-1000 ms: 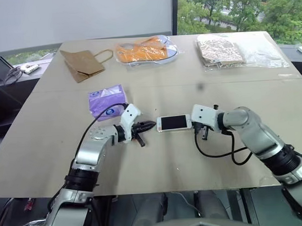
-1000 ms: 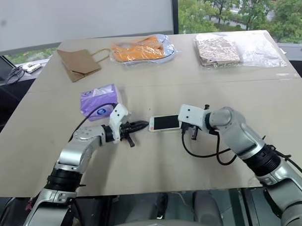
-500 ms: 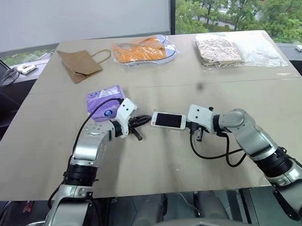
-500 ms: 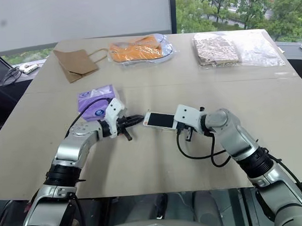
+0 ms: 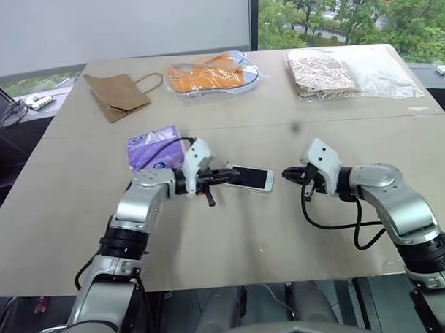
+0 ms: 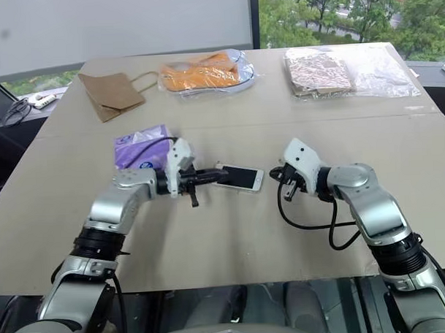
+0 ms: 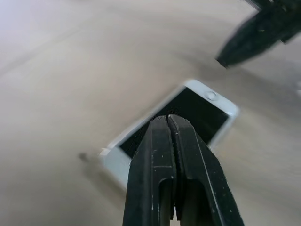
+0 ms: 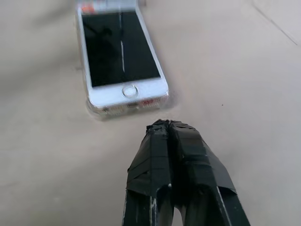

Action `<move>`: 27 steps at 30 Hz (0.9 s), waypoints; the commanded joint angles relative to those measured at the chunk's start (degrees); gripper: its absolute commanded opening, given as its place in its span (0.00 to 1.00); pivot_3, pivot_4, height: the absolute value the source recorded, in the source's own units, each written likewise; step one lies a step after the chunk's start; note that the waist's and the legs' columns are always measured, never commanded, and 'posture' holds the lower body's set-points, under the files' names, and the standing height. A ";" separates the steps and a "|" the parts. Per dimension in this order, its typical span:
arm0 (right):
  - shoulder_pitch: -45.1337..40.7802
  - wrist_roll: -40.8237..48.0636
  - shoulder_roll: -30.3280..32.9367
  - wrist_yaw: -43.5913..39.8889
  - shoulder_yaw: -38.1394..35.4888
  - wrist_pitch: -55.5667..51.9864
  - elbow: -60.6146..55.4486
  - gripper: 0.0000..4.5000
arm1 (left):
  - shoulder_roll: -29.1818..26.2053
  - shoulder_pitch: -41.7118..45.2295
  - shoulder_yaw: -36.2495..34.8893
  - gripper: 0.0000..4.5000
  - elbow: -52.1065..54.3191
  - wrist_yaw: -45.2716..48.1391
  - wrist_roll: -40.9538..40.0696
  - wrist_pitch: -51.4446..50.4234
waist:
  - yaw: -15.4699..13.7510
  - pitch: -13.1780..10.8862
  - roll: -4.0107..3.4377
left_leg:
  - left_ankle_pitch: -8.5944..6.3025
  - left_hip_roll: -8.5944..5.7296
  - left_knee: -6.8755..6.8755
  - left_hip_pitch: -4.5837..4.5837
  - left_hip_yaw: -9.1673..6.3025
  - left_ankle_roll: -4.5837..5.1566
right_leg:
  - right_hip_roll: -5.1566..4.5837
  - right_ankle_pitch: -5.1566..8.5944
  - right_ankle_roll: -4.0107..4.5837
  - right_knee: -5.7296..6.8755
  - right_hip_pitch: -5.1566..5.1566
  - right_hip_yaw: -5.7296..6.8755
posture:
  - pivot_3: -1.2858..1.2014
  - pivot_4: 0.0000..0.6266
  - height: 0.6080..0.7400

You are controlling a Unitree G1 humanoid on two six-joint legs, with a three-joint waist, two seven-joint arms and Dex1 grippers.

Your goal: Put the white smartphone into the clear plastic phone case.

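The white smartphone (image 5: 251, 178) lies screen-up on the table, mid-front. Seen from the right wrist, a thin see-through rim of the clear plastic phone case (image 8: 113, 111) hugs the end with the home button and one long side of the phone (image 8: 120, 52). My left gripper (image 5: 224, 175) is shut, and its tips hang a little above the phone's left end, over the screen (image 7: 188, 113). My right gripper (image 5: 286, 174) is also shut and empty. It hangs a short gap to the right of the phone and points at it.
A purple tissue pack (image 5: 155, 149) sits just behind my left arm. Along the far edge are a brown paper bag (image 5: 117, 93), an orange item in a clear bag (image 5: 212, 73) and patterned packs in clear bags (image 5: 325, 74).
My right gripper has left the phone's right end, drawing back to the right and rolling. The left gripper has moved up and right, to above the phone's left end. The phone has shifted slightly left.
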State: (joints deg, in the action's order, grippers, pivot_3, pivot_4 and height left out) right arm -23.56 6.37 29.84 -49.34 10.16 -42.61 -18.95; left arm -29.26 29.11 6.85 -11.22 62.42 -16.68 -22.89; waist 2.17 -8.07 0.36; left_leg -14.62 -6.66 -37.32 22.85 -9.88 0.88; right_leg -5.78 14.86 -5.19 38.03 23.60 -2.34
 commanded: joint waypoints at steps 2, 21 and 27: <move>-0.09 2.73 -0.93 0.74 -0.19 0.71 -2.61 0.00 | 1.24 1.27 1.96 0.01 -3.41 -0.57 2.71 3.15 | -0.05 -0.03 0.04 | 0.00 0.00 0.00 0.00 0.00 0.00 | 0.00 0.00 0.00 0.00 0.00 0.00 | 0.52 0.24 1.00; -9.91 -4.16 -0.17 -6.12 18.53 4.03 20.76 0.00 | 1.64 -1.34 2.98 0.01 -2.70 -3.20 5.10 4.18 | 0.05 0.21 0.09 | 0.00 0.01 -0.08 -0.41 -0.01 0.01 | 0.03 0.00 0.00 0.05 -0.32 0.02 | 0.52 0.24 1.00; -11.71 -5.30 -0.10 -10.31 22.18 4.39 28.11 0.00 | 1.88 -2.24 2.82 0.01 -1.38 -4.38 4.83 3.53 | -0.04 0.63 0.17 | -0.16 0.01 0.07 -1.12 -0.04 0.26 | 0.04 0.02 -0.02 -0.09 -1.05 0.05 | 0.52 0.24 1.00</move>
State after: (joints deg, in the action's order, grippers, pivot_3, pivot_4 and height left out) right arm -38.51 4.12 28.85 -58.13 27.03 -35.58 3.03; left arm -27.17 27.42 9.53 -13.95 58.38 -12.41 -18.84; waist 2.13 -7.44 0.53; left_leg -14.78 -6.65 -37.25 21.72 -9.92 1.14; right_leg -5.74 14.87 -5.21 37.96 22.54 -2.29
